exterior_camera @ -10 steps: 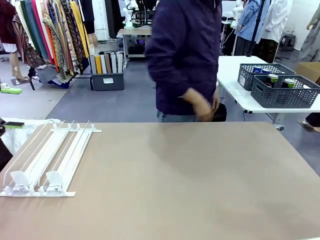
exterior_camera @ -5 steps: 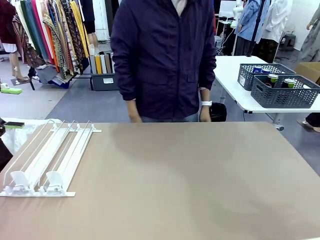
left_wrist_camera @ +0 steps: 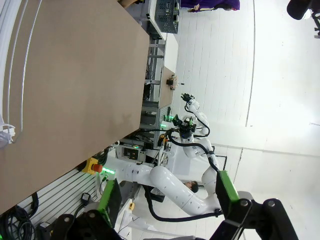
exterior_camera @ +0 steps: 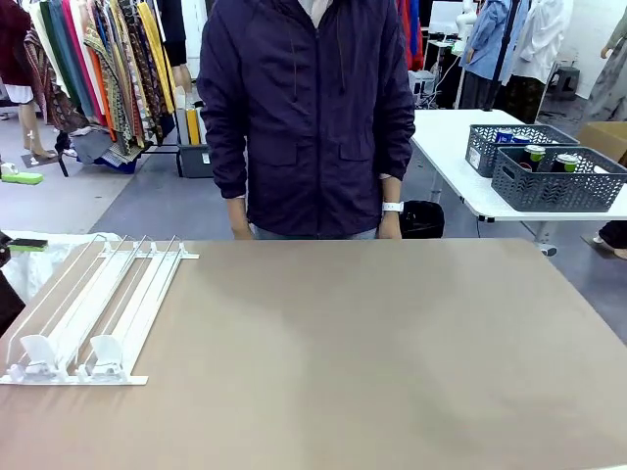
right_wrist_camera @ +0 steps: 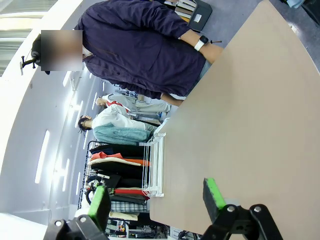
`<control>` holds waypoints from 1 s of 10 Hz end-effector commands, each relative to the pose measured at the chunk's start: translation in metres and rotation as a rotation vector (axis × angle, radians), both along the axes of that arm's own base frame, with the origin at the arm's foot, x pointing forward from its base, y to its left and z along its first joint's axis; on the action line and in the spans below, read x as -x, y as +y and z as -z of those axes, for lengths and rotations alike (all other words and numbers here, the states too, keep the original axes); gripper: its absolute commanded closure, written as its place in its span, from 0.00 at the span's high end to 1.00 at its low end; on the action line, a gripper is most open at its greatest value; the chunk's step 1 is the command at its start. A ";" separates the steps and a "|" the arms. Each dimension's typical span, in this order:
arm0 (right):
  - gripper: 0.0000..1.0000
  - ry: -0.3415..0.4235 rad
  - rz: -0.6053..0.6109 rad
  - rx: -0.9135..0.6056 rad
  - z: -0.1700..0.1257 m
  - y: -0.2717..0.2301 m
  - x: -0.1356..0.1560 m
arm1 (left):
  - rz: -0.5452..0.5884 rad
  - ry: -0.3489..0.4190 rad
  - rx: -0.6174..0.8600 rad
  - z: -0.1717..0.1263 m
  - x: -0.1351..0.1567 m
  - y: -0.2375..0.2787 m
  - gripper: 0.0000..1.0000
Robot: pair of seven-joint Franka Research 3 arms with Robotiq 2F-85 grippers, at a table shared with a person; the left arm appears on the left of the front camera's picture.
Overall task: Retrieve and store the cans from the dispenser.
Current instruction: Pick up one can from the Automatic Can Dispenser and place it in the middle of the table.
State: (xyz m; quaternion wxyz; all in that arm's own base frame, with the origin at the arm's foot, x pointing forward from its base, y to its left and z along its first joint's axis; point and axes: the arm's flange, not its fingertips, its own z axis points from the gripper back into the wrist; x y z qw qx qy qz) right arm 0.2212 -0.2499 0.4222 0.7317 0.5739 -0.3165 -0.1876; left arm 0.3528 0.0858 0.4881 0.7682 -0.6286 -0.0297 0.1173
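dispenser [exterior_camera: 93,313] on table [exterior_camera: 372,362] — person [exterior_camera: 309,117] behind

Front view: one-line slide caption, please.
Empty white dispenser on the tan table; a person stands at the far edge.

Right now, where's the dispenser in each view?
Front view: dispenser on the table's left side, stop tabs at the near end.
Left wrist view: its rails run along the top-left edge.
Right wrist view: small, at the table's far edge, lower middle.
Shared landmark: the person's purple jacket.
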 end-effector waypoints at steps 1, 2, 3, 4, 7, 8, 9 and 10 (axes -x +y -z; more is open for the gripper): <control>1.00 -0.038 0.010 -0.002 -0.003 0.000 -0.003 | 0.000 -0.016 0.021 -0.001 0.004 -0.001 1.00; 1.00 -0.038 0.010 -0.002 -0.003 0.000 -0.003 | 0.000 -0.016 0.021 -0.001 0.004 -0.001 1.00; 1.00 -0.038 0.010 -0.002 -0.003 0.000 -0.003 | 0.000 -0.016 0.021 -0.001 0.004 -0.001 1.00; 1.00 -0.038 0.010 -0.002 -0.003 0.000 -0.003 | 0.000 -0.016 0.021 -0.001 0.004 -0.001 1.00; 1.00 -0.038 0.010 -0.002 -0.003 0.000 -0.003 | 0.000 -0.016 0.021 -0.001 0.004 -0.001 1.00; 1.00 -0.038 0.010 -0.002 -0.003 0.000 -0.003 | 0.000 -0.016 0.021 -0.001 0.004 -0.001 1.00; 1.00 -0.038 0.010 -0.002 -0.003 0.000 -0.003 | 0.000 -0.016 0.021 -0.001 0.004 -0.001 1.00; 1.00 -0.038 0.010 -0.002 -0.003 0.000 -0.003 | 0.000 -0.016 0.021 -0.001 0.004 -0.001 1.00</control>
